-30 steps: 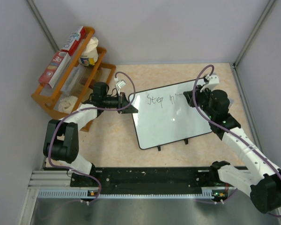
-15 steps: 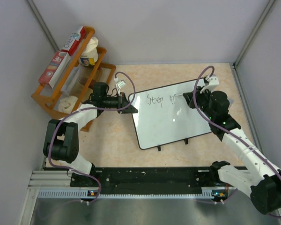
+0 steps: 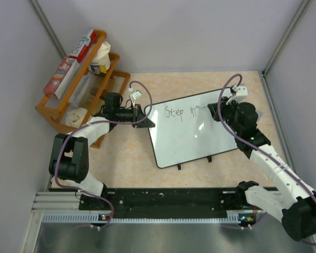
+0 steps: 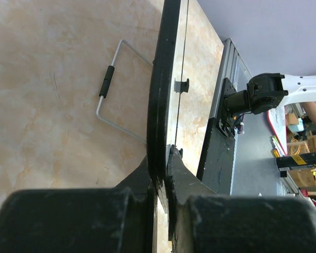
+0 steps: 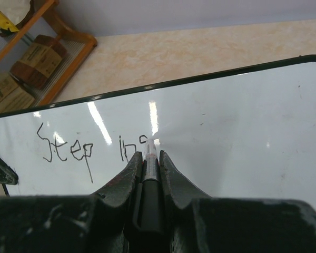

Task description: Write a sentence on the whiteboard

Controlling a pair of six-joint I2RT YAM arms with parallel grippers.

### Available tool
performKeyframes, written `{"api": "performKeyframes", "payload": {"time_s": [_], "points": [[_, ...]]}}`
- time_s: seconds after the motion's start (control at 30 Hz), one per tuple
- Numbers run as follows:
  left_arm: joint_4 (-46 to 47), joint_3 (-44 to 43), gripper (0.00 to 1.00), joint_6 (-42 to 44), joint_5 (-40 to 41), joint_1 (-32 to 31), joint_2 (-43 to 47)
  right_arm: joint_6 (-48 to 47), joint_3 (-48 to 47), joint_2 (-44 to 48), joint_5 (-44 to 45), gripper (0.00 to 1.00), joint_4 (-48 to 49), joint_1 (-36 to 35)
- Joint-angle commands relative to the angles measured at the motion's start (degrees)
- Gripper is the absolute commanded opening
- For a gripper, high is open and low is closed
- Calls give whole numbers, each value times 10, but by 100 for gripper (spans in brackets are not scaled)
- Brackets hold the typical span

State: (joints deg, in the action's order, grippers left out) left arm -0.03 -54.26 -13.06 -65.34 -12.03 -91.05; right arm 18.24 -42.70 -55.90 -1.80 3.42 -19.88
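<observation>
Right gripper [image 3: 218,109] has crept a touch rightward along the top line, and a small new stroke now sits after "in". Whiteboard [image 3: 192,134] stands propped up on the table [image 3: 126,158], mid-right, tilted, two black clips on its near edge. Sentence [image 5: 89,147] so far reads "Step in" plus a small loop: one whole word, a second begun. "to your power" is left, so by judgement roughly a third is done. Right fingers are pinched narrow on the marker [image 5: 149,169], its tip at or just above the board beside the loop; contact cannot be told. Left gripper [image 4: 160,164] is clamped narrow on the board's left rim, steadying it. Count: one whiteboard, one marker, two arms, one wooden rack [image 3: 58,113] at far left.
</observation>
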Motion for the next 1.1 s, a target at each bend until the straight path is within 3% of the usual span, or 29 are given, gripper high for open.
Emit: {"api": "performKeyframes", "payload": {"time_s": [0.0,0.4,0.7,1.07], "points": [[-4,20,0,117,76,-10,-19,-4,2,7,53,0,-10,-6],[-4,19,0,117,77,-10,-20,15,-12,38,21,0,14,-6],[-4,19,0,117,74,-10,-22,24,-51,-8,-6,0,31,-6],[-4,19,0,117,71,-10,-26,23,-31,-24,16,0,36,-6]]}}
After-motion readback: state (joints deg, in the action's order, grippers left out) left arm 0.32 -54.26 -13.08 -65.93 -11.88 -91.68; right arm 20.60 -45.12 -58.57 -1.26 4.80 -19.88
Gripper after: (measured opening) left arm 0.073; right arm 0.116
